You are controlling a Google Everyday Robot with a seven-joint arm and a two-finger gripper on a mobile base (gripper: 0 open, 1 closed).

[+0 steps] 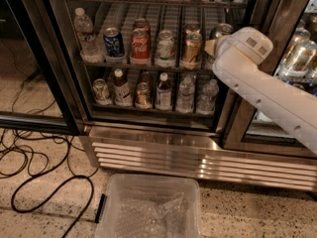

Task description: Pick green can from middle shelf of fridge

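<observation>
- apparently, the reach was done: the gripper was at the right end of the middle shelf of the fridge, mostly hidden by the white arm.
- the green can was at that shelf, just right of the gold can, touching the gripper.
- the gripper was clamped on it.
- the can seemed lifted a little already, so only the pulling out was left.
</observation>
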